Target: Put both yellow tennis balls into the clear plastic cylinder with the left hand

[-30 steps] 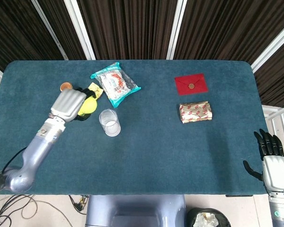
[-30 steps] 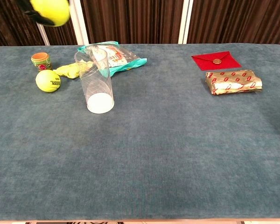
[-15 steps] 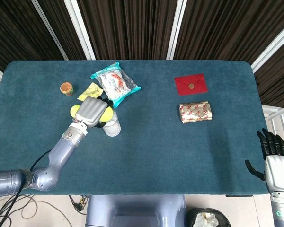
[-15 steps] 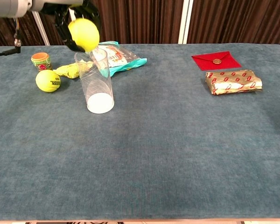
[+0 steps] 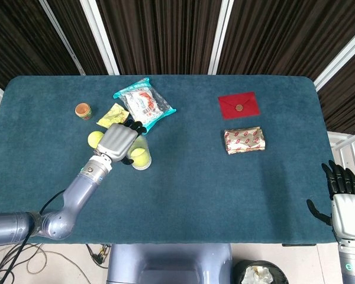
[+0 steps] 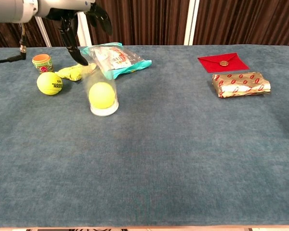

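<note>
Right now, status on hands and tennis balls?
Left hand open above clear plastic cylinder, one yellow tennis ball inside. Second yellow tennis ball on table, left of cylinder. Right hand open, idle at table edge. Nothing blocking.

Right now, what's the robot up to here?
It's loading tennis balls into the clear plastic cylinder with the left hand. One ball sits inside the cylinder near its base; the left hand hovers above the rim, fingers spread, holding nothing. The second ball lies on the table to the cylinder's left. The right hand idles at the table's edge, open.
</note>
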Tool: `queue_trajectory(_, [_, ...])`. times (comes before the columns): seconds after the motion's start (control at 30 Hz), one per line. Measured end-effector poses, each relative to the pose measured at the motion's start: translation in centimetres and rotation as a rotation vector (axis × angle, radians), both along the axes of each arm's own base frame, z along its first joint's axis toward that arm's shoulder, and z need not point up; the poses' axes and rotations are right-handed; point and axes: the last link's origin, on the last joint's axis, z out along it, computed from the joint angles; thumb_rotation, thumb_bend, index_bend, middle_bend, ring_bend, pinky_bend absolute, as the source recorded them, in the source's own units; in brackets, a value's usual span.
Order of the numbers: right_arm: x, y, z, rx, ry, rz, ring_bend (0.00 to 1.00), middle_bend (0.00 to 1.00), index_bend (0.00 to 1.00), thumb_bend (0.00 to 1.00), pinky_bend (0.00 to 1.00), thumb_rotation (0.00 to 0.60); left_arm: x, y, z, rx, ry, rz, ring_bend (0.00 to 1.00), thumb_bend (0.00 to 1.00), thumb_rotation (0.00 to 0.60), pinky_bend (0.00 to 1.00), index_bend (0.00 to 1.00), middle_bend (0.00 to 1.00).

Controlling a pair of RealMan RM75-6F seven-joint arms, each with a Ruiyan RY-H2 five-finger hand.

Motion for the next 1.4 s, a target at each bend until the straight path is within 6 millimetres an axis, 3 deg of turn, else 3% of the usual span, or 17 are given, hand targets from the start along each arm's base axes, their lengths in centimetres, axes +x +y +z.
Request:
queue_trajectory(0.3, [0.1,0.0,0.0,-0.001,0.001,0.005,0.02,0.02,0.0,0.34,0.0,0.6,-0.3,0.3,3.2,0.093,-0.022,-0.005,0.14,0.01,0.6,0.39,0.24,0.2])
queue_trajectory(0.47, [0.1,0.0,-0.2,-0.008,-0.001,-0.002,0.02,0.02,0.0,0.34,0.0,0.6,-3.1,0.4,5.1,0.124,-0.034,0.061,0.14,0.01,0.6,0.37,0.23,0.18])
queue_trajectory(0.7, [0.2,0.0,-0.7,0.02,-0.002,0.0,0.02,0.02,0.0,0.34,0.0,0.6,-8.3,1.8,5.7,0.1,-0.012,0.195,0.12,0.01,0.6,0.36,0.22,0.15])
queue_trajectory(0.97, [0.1,-0.2,-0.9,0.019,0.012,-0.01,0.02,0.02,0.0,0.34,0.0,0.6,-12.8,3.8,4.1,0.084,0.016,0.281,0.11,0.01,0.6,0.33,0.2,0.13])
queue_trajectory(1.4, [0.1,-0.2,-1.1,0.023,0.018,-0.008,0.02,0.02,0.0,0.34,0.0,0.6,-15.4,5.6,0.3,0.054,0.083,0.318,0.11,0.01,0.6,0.3,0.2,0.13])
